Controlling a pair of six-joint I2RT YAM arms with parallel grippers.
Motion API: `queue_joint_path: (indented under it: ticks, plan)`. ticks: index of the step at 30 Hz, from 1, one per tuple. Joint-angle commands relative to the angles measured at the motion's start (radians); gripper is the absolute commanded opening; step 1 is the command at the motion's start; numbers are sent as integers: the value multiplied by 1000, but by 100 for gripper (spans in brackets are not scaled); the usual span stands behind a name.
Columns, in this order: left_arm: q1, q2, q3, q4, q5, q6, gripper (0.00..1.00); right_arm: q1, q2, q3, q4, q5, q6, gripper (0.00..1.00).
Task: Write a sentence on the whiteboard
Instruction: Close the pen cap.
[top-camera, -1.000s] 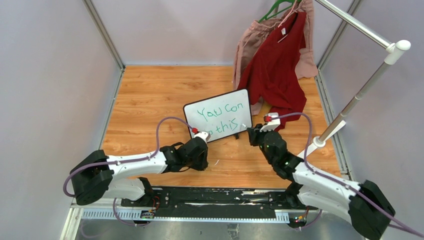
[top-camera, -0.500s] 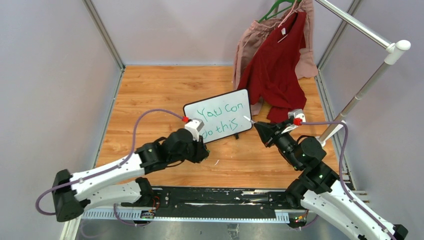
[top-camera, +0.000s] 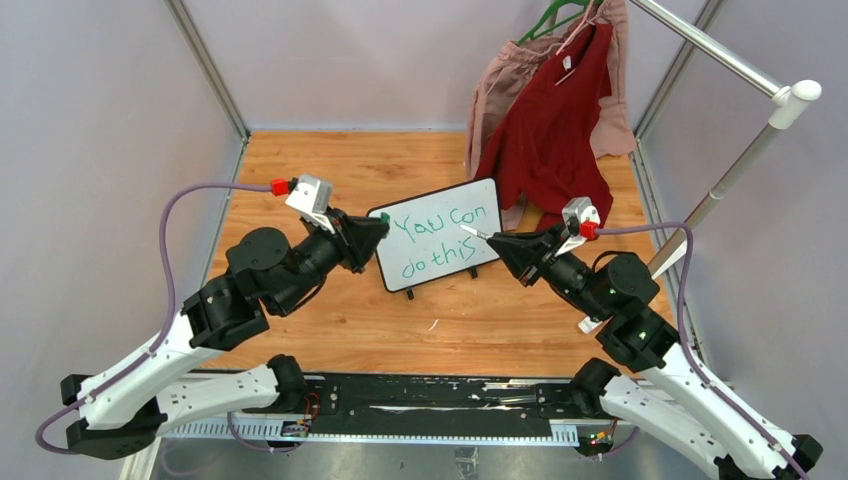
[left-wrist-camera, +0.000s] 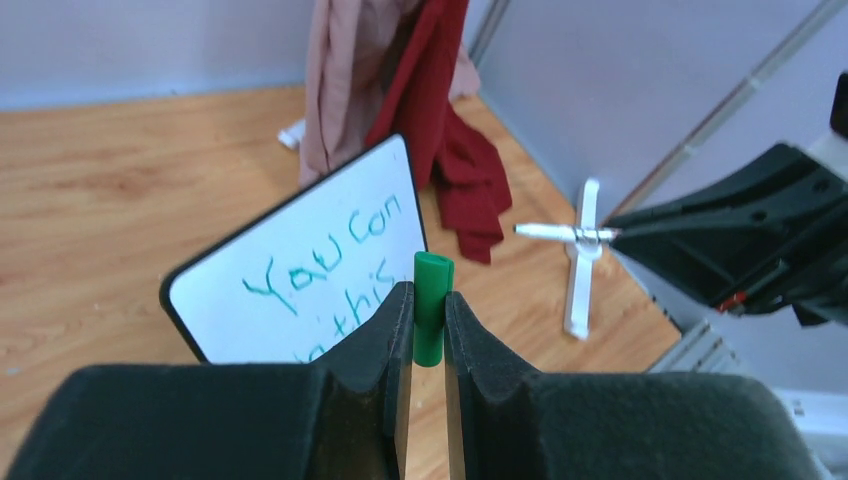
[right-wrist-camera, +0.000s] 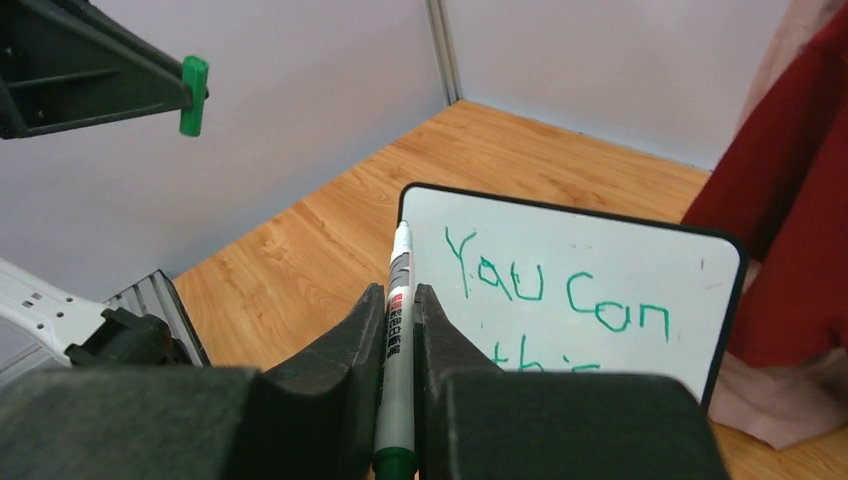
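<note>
Both hands just backed off the whiteboard, propped on the desk. Left hand, to its left, pinches the green cap; right hand, to its right, clamps the marker. Sentence looks complete; I'd recap next.

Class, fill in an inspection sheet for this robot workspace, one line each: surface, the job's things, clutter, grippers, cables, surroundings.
Surface: wooden tabletop, no spills seen.
Job's things: whiteboard stands propped on its feet; sentence in green reads "You can / do this".
Clutter: one small white scrap on the wood in front of the board.
Grippers: left gripper shut on a green cap; right gripper shut on the marker, uncapped, tip off the board.
Cables: purple cable loops free from each wrist, no snag seen.
Surroundings: red garment and pink garment hang back right by a rail stand; grey walls.
</note>
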Motion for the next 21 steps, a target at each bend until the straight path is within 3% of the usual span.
queue_joint_path:
  ticks: [1,7,16,21]
  plan:
    - [1,34,58,162,-144,56,0,-7,32,92,87,-64,-19,0]
    - [1,25,9,409,-154,14,0,-7,67,148,130,-99,-25,0]
    - [2,-53,-205,799,-192,-110,0,-8,87,68,446,-161,146,0]
    - [1,-63,-285,987,-213,-213,0,-2,181,84,569,-215,241,0]
